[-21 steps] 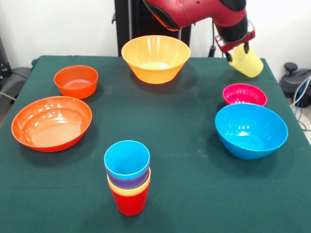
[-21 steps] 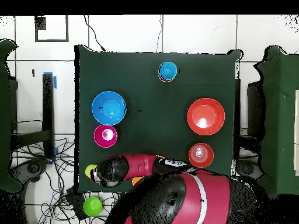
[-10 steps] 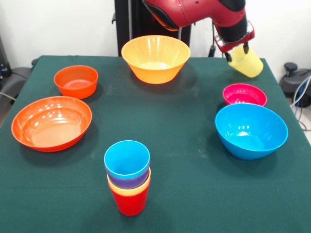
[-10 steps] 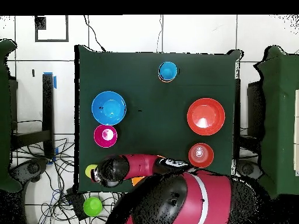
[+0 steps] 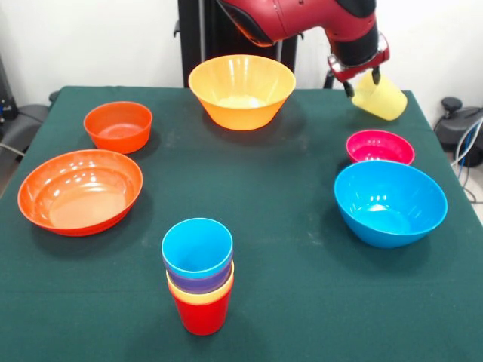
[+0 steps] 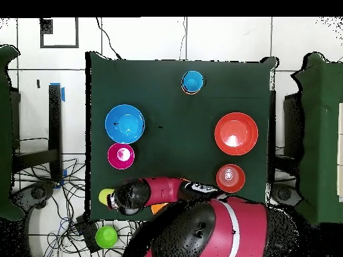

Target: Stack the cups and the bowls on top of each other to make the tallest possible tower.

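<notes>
Overhead, the end effector grips a tilted pale yellow cup.

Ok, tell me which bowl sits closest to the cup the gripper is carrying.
The small magenta-pink bowl, on the table just below the pale yellow cup held tilted in the gripper. The blue bowl lies beyond it; the orange ones sit across the table.

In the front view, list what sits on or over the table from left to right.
Wide shallow orange bowl → small orange bowl → stack of cups → large yellow-orange bowl → pale yellow cup held up by the gripper, with the small pink bowl and large blue bowl below it.
</notes>
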You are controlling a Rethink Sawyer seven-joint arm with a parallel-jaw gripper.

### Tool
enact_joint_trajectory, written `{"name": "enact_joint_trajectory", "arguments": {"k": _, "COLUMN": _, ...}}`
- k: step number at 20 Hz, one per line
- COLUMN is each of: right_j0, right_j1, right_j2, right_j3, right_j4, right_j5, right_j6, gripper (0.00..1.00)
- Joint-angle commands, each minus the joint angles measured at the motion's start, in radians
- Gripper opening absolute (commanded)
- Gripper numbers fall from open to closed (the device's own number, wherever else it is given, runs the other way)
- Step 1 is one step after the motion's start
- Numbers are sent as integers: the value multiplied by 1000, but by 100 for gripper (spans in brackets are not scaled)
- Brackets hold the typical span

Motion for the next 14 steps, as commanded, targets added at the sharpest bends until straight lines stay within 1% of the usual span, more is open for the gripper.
{"name": "enact_joint_trajectory", "arguments": {"k": 1, "right_j0": -23, "right_j1": -24, "right_j2": -25, "right_j3": -98, "right_j4": -64, "right_j5": -4, "right_j6": 35, "gripper": 100}}
{"name": "enact_joint_trajectory", "arguments": {"k": 6, "right_j0": -43, "right_j1": -35, "right_j2": -27, "right_j3": -103, "right_j4": -84, "right_j5": 20, "right_j6": 19, "gripper": 100}}
{"name": "enact_joint_trajectory", "arguments": {"k": 14, "right_j0": -78, "right_j1": -48, "right_j2": -4, "right_j3": -97, "right_j4": -93, "right_j5": 47, "right_j6": 16, "gripper": 100}}
